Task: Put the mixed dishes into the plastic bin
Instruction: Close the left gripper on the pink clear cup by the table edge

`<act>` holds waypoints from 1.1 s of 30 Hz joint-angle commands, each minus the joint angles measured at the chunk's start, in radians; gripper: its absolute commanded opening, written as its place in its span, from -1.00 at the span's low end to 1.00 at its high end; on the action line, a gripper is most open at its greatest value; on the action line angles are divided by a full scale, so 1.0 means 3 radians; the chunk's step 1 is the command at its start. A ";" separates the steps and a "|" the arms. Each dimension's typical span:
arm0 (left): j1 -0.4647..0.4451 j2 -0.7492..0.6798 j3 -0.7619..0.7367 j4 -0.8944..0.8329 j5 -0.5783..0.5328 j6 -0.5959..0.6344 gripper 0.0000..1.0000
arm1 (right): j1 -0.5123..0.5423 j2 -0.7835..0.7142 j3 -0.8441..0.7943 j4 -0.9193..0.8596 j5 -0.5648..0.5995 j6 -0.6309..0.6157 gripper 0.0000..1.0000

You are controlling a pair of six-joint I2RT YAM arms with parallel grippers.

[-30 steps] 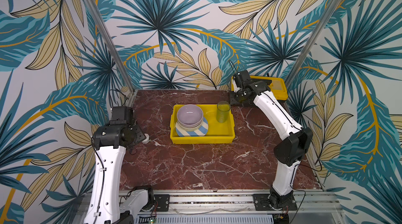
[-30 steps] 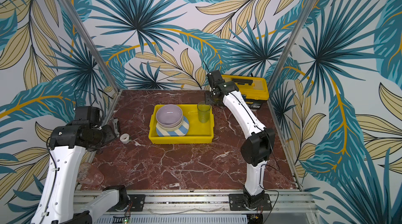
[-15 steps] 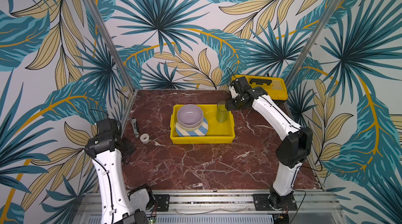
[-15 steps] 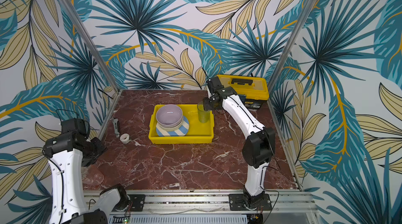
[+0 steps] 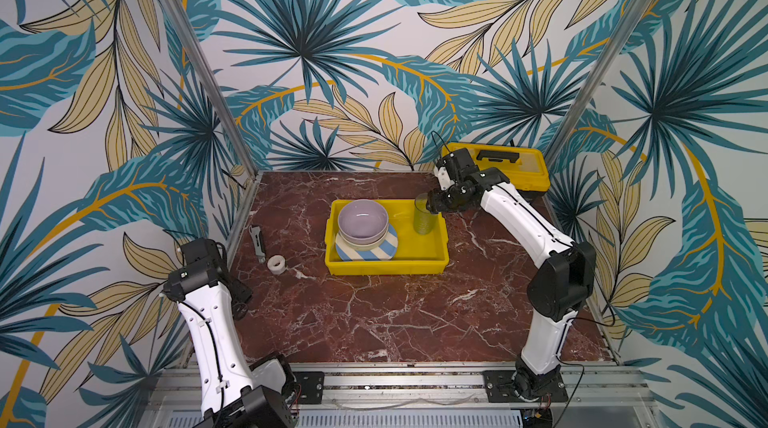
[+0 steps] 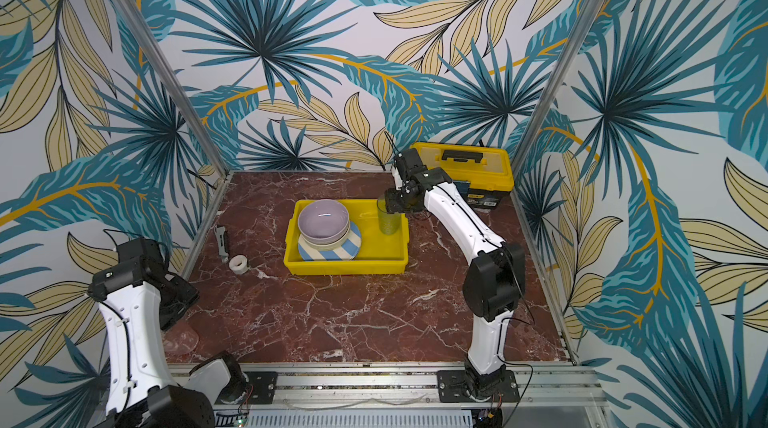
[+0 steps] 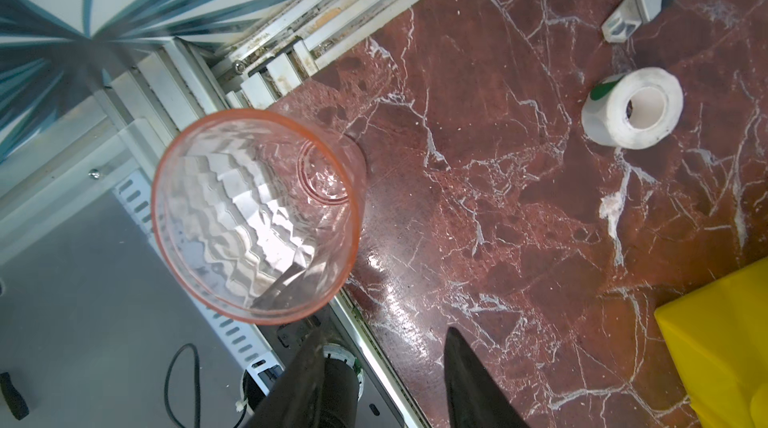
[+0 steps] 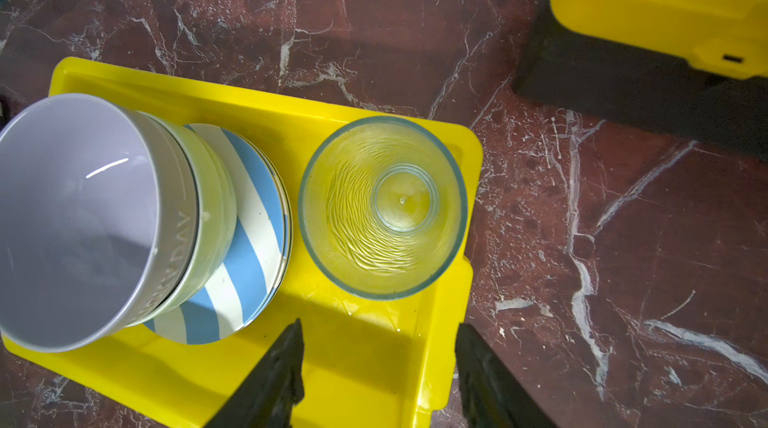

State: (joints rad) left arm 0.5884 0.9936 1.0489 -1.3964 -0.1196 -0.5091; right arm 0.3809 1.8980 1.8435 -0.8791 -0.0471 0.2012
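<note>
The right pincer [image 8: 379, 322] hangs, jaws apart, over the yellow bin [image 8: 249, 101] — the green tumbler [image 8: 382, 205] stands inside, just beside bowls [image 8: 79, 214] stacked on the striped plate [image 8: 249, 247]. The left pincer [image 7: 374, 322], jaws parted, faces a pink tumbler [image 7: 257, 214] at the edge of the surface [image 7: 519, 197] — a tape roll [image 7: 631, 108] lies nearby.

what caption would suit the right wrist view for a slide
Open right tool above the yellow bin; a clear glass stands beside two bowls stacked on a striped plate

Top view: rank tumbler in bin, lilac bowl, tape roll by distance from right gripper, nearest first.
From right gripper:
1. Tumbler, right end of the bin.
2. Lilac bowl, left half of the bin.
3. Tape roll, outside, left of the bin.
</note>
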 commanded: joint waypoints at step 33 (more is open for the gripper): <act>0.0605 0.0498 -0.0219 0.0513 0.0686 0.0132 -0.37 | -0.0009 -0.0022 -0.0044 -0.0035 -0.0108 -0.0116 0.21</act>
State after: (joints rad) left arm 0.7574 1.1522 0.9836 -1.2507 0.0563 -0.4778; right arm 0.3809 1.8984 1.8435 -0.8722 -0.0967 0.1860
